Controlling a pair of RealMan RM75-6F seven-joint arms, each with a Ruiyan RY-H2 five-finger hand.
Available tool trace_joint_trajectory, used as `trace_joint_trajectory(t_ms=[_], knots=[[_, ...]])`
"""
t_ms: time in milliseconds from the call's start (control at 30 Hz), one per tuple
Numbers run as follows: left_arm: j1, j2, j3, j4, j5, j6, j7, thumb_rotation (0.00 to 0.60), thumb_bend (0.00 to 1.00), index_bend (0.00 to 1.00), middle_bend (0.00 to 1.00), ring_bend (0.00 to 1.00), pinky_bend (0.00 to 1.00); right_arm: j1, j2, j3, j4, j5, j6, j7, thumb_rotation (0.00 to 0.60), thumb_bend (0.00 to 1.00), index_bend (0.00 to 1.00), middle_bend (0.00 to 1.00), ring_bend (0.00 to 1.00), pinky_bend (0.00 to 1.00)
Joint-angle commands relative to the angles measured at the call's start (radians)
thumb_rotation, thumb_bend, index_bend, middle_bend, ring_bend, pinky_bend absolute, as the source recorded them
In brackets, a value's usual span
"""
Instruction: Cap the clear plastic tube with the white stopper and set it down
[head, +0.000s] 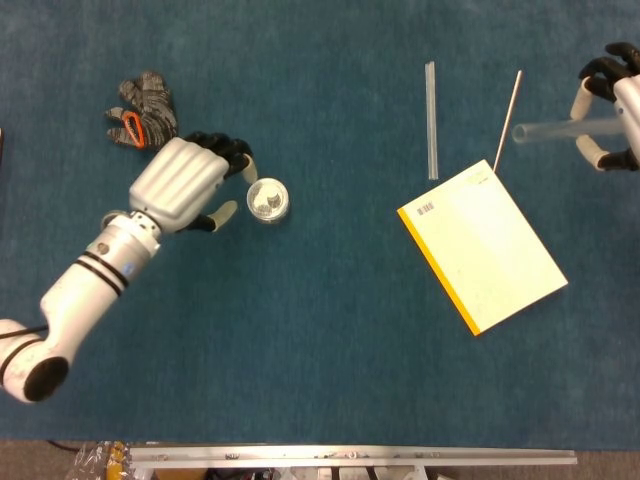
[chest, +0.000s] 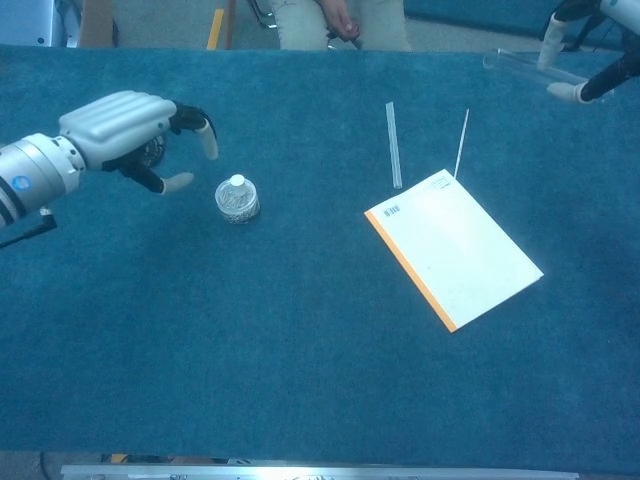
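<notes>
Right hand (head: 618, 115) up at the far right edge, holding the clear plastic tube (head: 560, 129) sideways above the blue table (head: 320, 340), left hand (head: 185, 185) open with fingers spread just beside the white stopper (head: 267, 199), notebook (head: 482, 247) lying in between.

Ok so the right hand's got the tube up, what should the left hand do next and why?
Probably ease the left hand a little further toward the white stopper and close on it. Its fingers are apart, beside the stopper and holding nothing, while the right hand holds the clear tube uncapped.
</notes>
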Motion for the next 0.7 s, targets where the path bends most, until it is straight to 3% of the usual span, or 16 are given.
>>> trace_joint_trajectory(t_ms=[33,700], knots=[[-0.019,-0.030,-0.004,0.025,-0.022,-0.011,0.022,0.600,0.36,0.37,0.24,0.21,0.25,-0.002,0.001,0.000,0.005,-0.005,-0.004,0.006,0.600,0.28,0.59,0.31,0.13,0.24],[-0.082,-0.152,0.010,0.116,-0.094,-0.034,0.109,0.600,0.35,0.35,0.23,0.20,0.24,-0.030,0.023,0.004,0.020,-0.028,-0.005,0.048,0.600,0.28,0.59,0.31,0.13,0.24]])
